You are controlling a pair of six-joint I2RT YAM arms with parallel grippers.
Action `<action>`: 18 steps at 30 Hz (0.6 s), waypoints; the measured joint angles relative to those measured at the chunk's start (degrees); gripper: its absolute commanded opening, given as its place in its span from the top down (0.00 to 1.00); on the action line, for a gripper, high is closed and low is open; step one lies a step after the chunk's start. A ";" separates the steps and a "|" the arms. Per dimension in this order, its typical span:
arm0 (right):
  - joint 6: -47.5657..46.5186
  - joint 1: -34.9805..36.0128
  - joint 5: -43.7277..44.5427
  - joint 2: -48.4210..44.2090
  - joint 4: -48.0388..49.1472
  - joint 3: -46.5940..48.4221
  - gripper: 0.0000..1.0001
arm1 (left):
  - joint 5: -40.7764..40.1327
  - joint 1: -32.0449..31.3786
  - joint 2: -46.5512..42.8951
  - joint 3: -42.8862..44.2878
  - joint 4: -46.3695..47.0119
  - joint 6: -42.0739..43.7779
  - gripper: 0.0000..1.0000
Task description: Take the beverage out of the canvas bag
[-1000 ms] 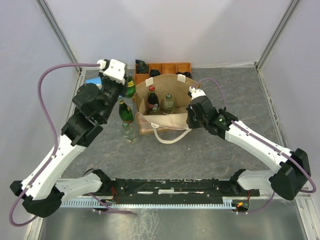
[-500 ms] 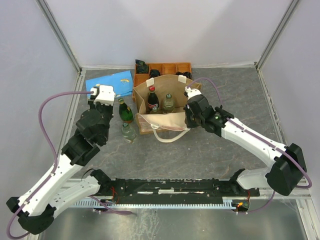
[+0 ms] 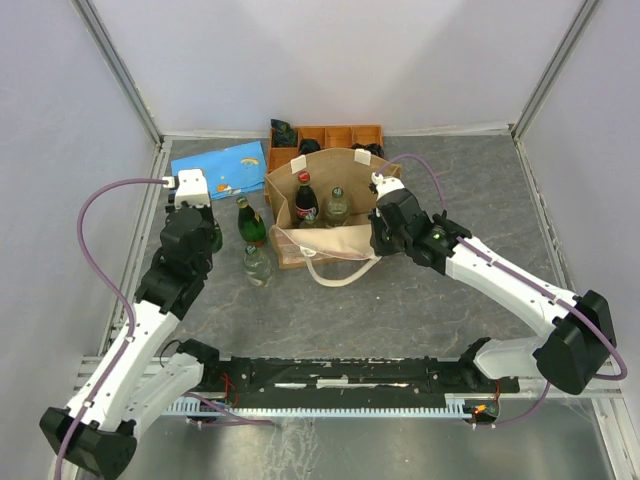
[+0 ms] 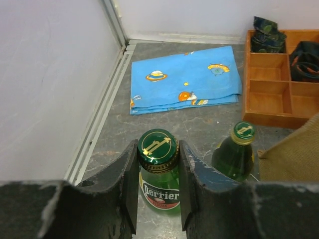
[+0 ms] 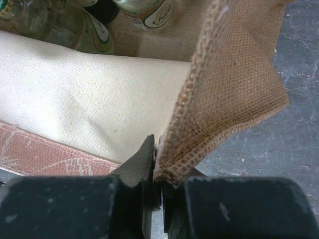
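- Jaws of the left gripper clamp the neck of a green Perrier bottle, left of the canvas bag.
- Right gripper jaws pinch its tan woven rim.
- Boxy, cream-handled and lighter-fronted, it stands open on the table, holding bottles.

- "Perrier" is printed on the body label of the green bottle.
- A word beginning "Chum", its ending unclear, is on the label of a clear bottle inside the canvas bag.
- No other writing is legible.
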 measured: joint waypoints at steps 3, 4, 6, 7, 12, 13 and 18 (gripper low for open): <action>0.02 0.00 -0.02 0.00 -0.37 0.02 0.87 | 3.26 4.15 0.37 -1.84 1.03 -1.77 0.97; 0.07 0.00 -0.02 0.00 -0.50 0.02 0.87 | 4.55 5.55 0.85 -2.40 1.36 -2.19 0.97; 0.37 0.00 -0.02 0.00 -0.59 0.02 0.87 | 6.95 8.04 2.56 -3.28 2.08 -3.13 0.97; 0.46 0.00 0.00 0.00 -0.63 0.02 0.87 | 8.39 8.66 3.80 -3.87 2.93 -3.72 0.97; 0.92 0.00 0.04 0.00 -1.07 0.11 0.87 | 13.84 13.07 8.11 -6.69 6.36 -5.25 0.97; 0.94 0.00 0.04 0.00 -1.18 0.13 0.87 | 14.82 13.70 8.83 -7.17 7.13 -5.46 0.97; 0.92 0.00 0.15 0.00 -1.22 0.13 0.87 | 18.97 15.76 9.57 -10.58 12.50 -6.40 0.97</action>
